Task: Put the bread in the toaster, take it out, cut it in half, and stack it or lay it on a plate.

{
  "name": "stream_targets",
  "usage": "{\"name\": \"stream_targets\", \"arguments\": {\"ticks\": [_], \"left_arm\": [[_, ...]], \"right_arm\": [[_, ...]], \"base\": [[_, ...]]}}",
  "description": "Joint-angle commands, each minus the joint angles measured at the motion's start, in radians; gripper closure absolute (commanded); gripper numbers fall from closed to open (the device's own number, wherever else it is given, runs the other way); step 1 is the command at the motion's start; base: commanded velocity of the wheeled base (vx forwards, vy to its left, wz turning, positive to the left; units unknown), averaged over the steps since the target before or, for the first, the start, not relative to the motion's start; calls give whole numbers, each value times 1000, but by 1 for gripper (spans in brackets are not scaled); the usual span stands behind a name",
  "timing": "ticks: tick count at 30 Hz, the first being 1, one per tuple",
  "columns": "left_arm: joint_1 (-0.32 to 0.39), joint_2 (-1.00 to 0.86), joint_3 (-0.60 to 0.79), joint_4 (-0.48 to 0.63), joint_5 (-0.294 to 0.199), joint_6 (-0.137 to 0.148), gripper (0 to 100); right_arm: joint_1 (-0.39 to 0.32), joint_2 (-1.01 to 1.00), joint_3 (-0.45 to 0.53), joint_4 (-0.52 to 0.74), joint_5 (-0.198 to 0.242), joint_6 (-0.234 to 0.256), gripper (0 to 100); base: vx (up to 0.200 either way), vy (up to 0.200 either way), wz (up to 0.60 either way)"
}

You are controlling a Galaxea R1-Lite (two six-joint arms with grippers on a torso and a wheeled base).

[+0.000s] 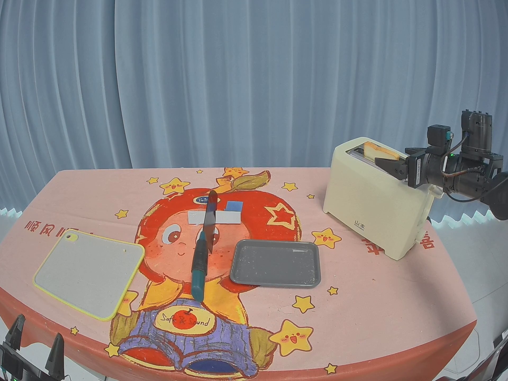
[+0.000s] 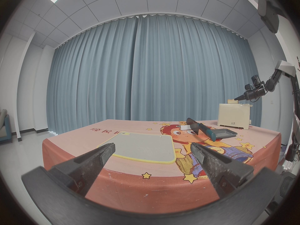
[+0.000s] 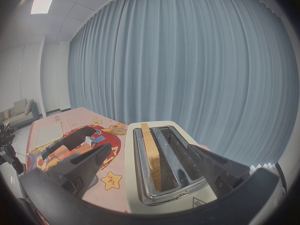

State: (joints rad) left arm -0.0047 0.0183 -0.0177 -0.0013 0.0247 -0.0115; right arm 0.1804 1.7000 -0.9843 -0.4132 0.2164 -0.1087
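Listing by item.

- Bread (image 1: 380, 151): one browned slice, standing on edge in the toaster (image 1: 370, 207). Its top pokes above the slot. In the right wrist view it sits in the slot on the side toward the knife; the other slot holds nothing.
- Toaster: cream, two slots, at the right end of the counter (image 1: 370, 302), well apart from the other items.
- Right tool (image 1: 394, 168): level with the toaster's top, fingertips just beside the bread. Fingers spread wide, gripping nothing. Contact with the slice cannot be told.
- Left tool (image 2: 153, 147): low, off the counter's near-left corner, pointing over the cutting board. Fingers spread wide, holding nothing.
- Knife (image 1: 203, 250): teal handle, dark blade, near the counter's middle. The blade is propped on a small white-and-blue block (image 1: 222, 215); the handle end lies lower, toward the robot.
- Plate (image 1: 276, 263): grey, rectangular, shallow, just right of the knife, between it and the toaster. Nothing lies on it.
- Cutting board (image 1: 87, 273): pale grey with a yellow-green rim, flat on the counter's left part, bare.
- Cloth (image 1: 174, 297): pink, with a cartoon figure and stars, covering the counter.
- Curtain (image 1: 254, 70): grey-blue, pleated, behind the counter.
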Motion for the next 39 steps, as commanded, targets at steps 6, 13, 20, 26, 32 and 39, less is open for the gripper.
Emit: {"name": "stream_targets", "arguments": {"ticks": [6, 13, 20, 26, 32, 39], "left_arm": [[0, 0, 18, 0, 0, -1, 0], [0, 0, 18, 0, 0, -1, 0], [-1, 2, 18, 1, 1, -1, 0], [-1, 2, 18, 0, 1, -1, 0], [-1, 2, 18, 1, 1, -1, 0], [-1, 2, 18, 1, 1, -1, 0]], "right_arm": [[19, 49, -30, -3, -25, -2, 0], [19, 67, -44, -4, -51, -2, 0], [22, 59, -37, -6, -49, 1, 100], [25, 30, -33, -6, -49, 3, 100], [25, -13, -31, -7, -52, 14, 100], [17, -74, -30, -7, -58, 15, 100]], "base": [[0, 0, 0], [0, 0, 0], [0, 0, 0], [0, 0, 0], [0, 0, 0], [0, 0, 0]]}}
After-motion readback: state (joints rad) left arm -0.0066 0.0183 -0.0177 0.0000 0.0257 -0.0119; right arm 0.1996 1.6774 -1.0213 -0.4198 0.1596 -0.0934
